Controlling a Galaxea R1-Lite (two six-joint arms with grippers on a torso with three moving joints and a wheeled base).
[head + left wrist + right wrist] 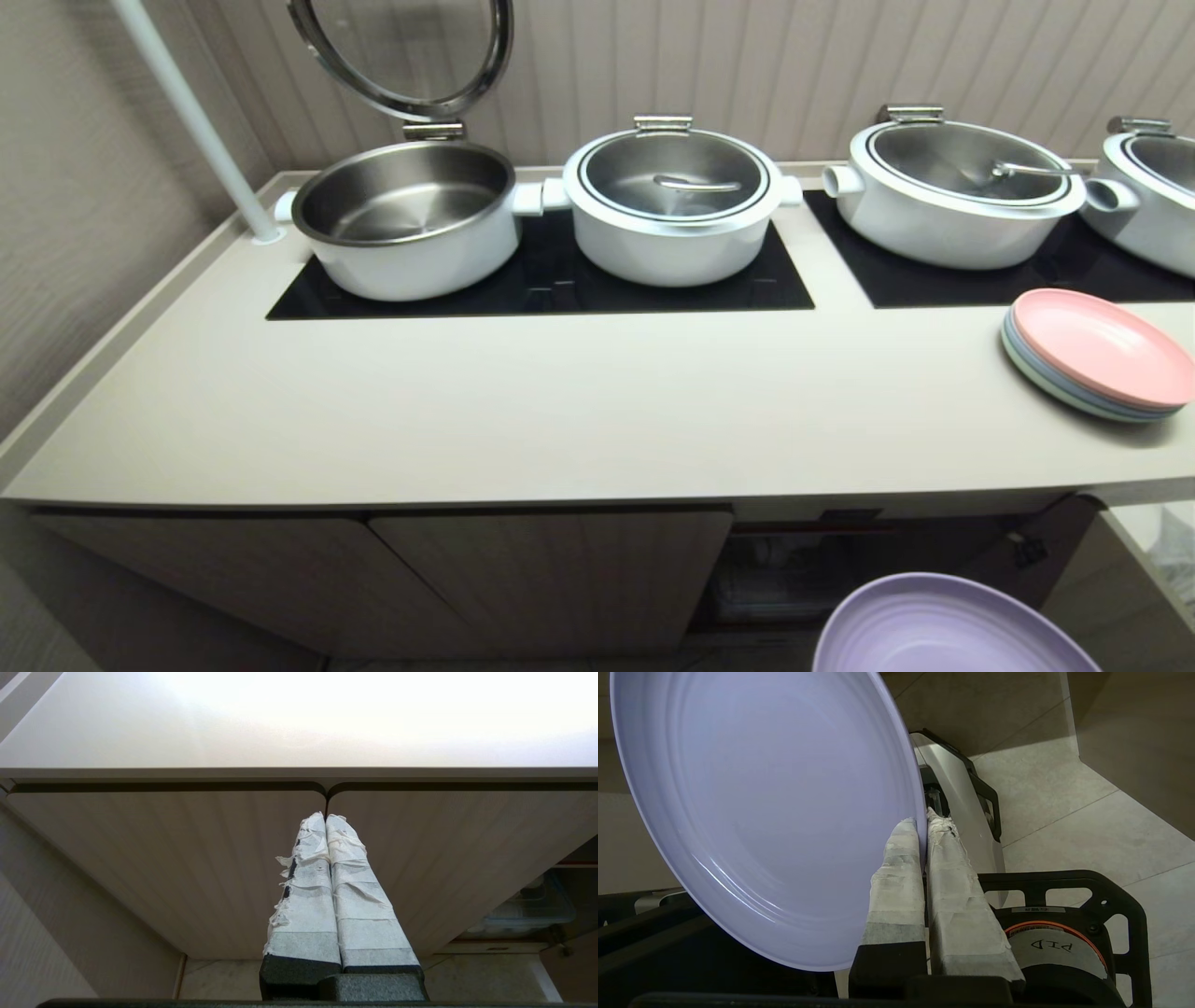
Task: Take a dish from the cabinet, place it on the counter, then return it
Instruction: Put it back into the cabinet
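Pots [672, 210] line the counter [560, 411], one open and empty, while the right gripper [923, 828] clamps the lavender dish [766, 812] before the cabinet [803, 569]; left gripper [325, 821] is closed, empty.

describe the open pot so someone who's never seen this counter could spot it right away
Start at the long beige countertop and find the black glass panel nearest the white pole, at the left end. Two round white pots sit on it; the one you want is the left pot, beside the pole. Unlike every other pot in the row, its glass lid is swung up, showing the bare steel bowl.
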